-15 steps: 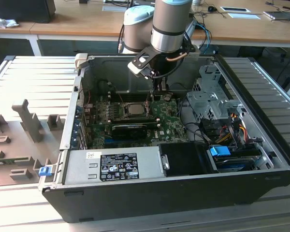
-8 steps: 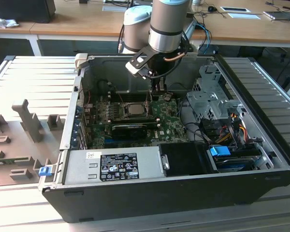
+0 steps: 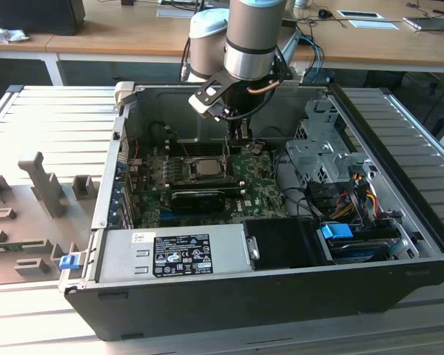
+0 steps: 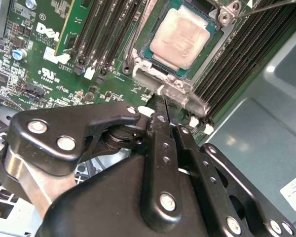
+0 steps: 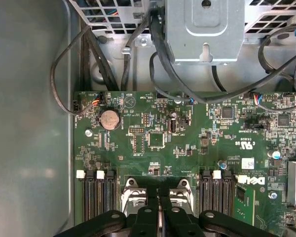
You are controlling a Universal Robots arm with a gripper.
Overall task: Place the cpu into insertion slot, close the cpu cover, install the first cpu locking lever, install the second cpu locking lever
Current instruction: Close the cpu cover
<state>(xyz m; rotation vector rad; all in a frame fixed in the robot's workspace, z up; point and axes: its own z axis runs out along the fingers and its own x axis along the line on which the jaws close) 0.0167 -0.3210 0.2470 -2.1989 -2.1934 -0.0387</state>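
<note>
The cpu (image 4: 180,37), a dull silver-grey square, lies flat in its socket on the green motherboard (image 4: 49,54); the exterior view shows the cpu (image 3: 205,166) at the board's middle. The cpu cover (image 4: 173,86), a grey metal frame, stands open beside it. A thin locking lever (image 4: 274,5) runs off from the socket's corner. My gripper (image 4: 161,101) is shut, its black fingers pressed together with nothing visible between them, tips right at the cover's edge. In the exterior view the gripper (image 3: 239,140) hangs just to the right of the socket. The first wrist view has the gripper (image 5: 159,197) over the socket's hinge end.
The open computer case (image 3: 399,133) walls in the board. Memory slots (image 4: 108,29) flank the socket on both sides. A drive cage (image 3: 322,148) with cable bundles stands at the exterior view's right, and the power supply (image 3: 174,255) lies along the front. Grey fixtures (image 3: 48,185) sit on the table at the left.
</note>
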